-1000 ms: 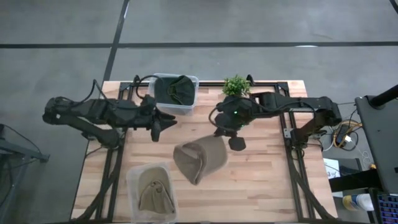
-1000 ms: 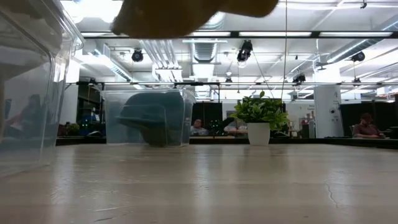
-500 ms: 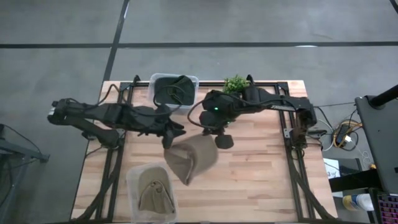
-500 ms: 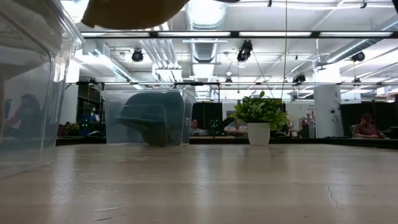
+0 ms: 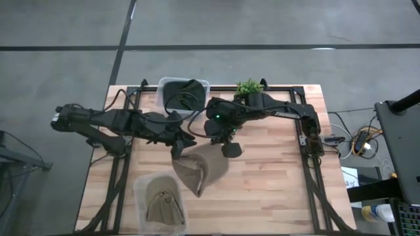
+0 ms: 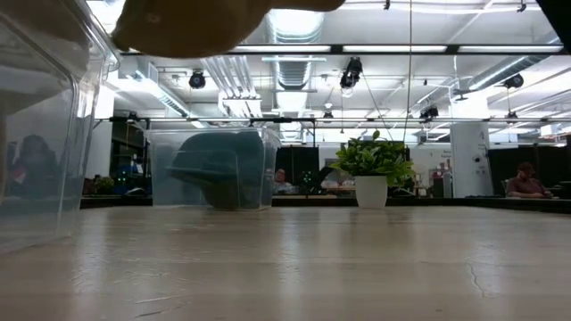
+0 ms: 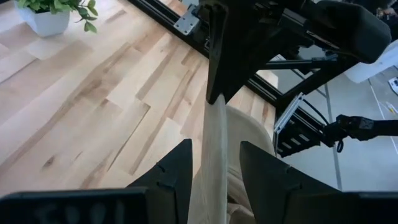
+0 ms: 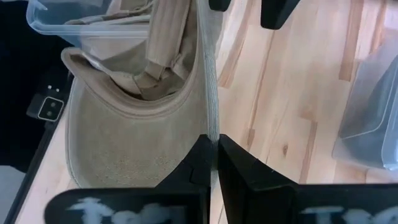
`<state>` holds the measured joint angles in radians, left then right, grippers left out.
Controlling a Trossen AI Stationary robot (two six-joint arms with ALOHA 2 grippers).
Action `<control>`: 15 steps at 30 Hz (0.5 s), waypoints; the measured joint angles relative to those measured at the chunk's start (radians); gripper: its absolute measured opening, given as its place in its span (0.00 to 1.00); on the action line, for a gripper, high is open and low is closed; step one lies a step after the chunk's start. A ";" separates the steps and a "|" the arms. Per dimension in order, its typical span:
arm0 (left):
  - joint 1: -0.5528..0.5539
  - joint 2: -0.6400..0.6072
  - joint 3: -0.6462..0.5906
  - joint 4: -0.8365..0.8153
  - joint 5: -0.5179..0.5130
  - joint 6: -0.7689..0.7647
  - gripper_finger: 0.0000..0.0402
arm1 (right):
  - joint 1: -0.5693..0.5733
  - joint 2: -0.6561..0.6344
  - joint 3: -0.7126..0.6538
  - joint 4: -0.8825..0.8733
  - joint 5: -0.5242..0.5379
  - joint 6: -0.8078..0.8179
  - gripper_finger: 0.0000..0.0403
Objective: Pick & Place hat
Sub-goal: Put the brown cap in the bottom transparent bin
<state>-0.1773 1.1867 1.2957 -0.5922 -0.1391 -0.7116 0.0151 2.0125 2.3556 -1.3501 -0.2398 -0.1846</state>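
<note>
A: Hat [image 5: 200, 169] hangs over mid-table, lifted clear of the wood; right gripper [image 8: 213, 148] is pinched tight on its brim edge.

B: And the left gripper [image 7: 212, 163]?

A: Fingers parted, astride the same brim, not clamped; it sits just beside the hat.

B: Then I'd close the left squarely on the brim before the right lets go; keep the cloth taut; carry it slowly toward the front bin [image 5: 140, 190].
</note>
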 joint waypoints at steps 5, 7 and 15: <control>0.000 0.009 0.000 -0.002 0.000 0.000 0.31 | -0.007 -0.009 0.001 0.004 0.002 -0.007 0.02; 0.000 0.014 -0.001 -0.001 0.000 0.000 0.31 | -0.012 -0.021 0.001 0.014 0.004 -0.007 0.02; 0.000 0.028 0.000 0.002 0.026 -0.001 0.31 | -0.023 -0.043 0.001 0.048 0.004 -0.018 0.02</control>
<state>-0.1768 1.2144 1.2953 -0.5903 -0.1129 -0.7124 -0.0082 1.9694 2.3569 -1.3022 -0.2356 -0.2024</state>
